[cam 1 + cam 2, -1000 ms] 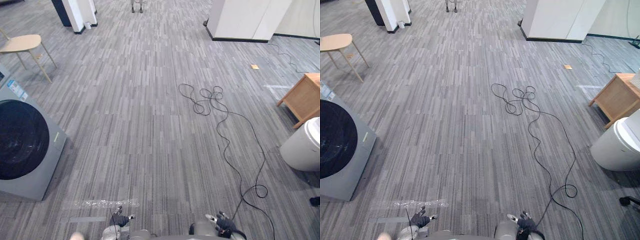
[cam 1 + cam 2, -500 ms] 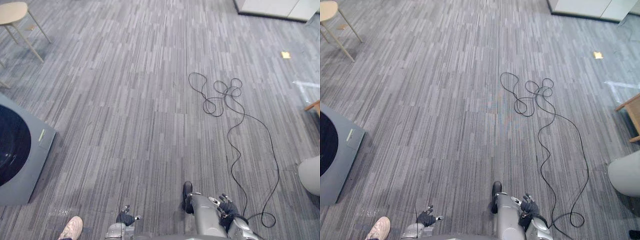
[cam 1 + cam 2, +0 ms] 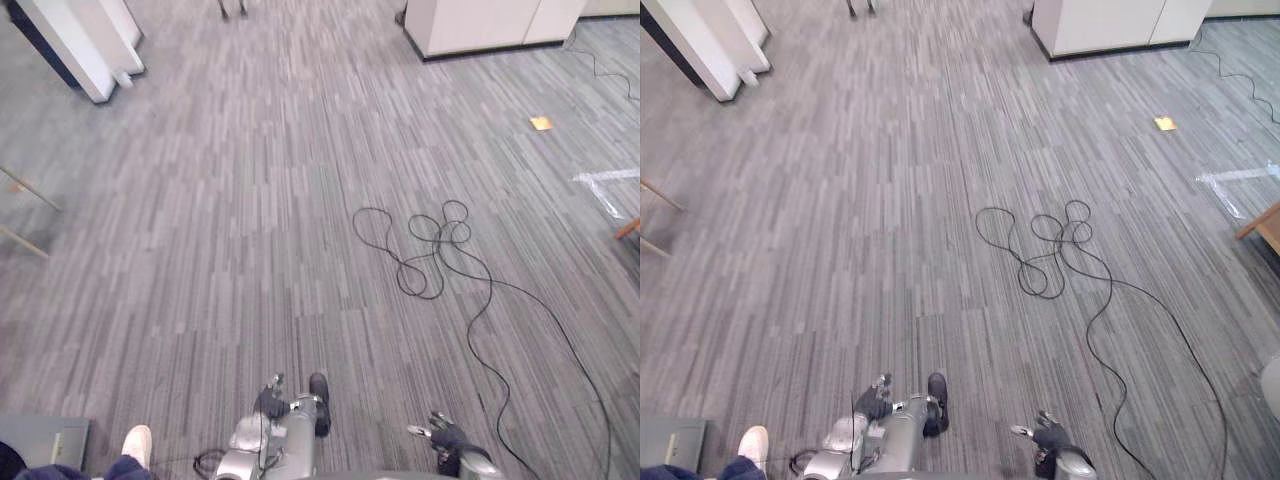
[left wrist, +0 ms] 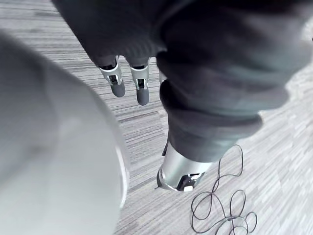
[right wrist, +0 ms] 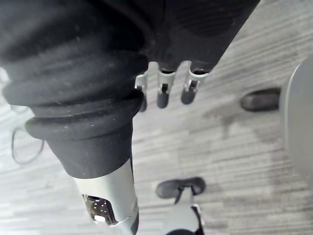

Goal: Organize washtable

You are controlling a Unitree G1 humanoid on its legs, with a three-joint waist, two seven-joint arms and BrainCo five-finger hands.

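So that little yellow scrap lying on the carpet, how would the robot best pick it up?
Probably by one edge or corner, pinched from straight above: the yellow scrap lies flat on the carpet, leaving no side to grasp. It is far ahead, so walking there comes first.

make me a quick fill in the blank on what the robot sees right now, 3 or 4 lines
1. The left hand and the right hand both hold ____.
2. The fingers of both hands hang ____, not curled.
3. The small yellow scrap lies on the floor on the robot's ____ side.
4. The white shoe at the lower left belongs to a ____.

Missing words: nothing; straight; right; person
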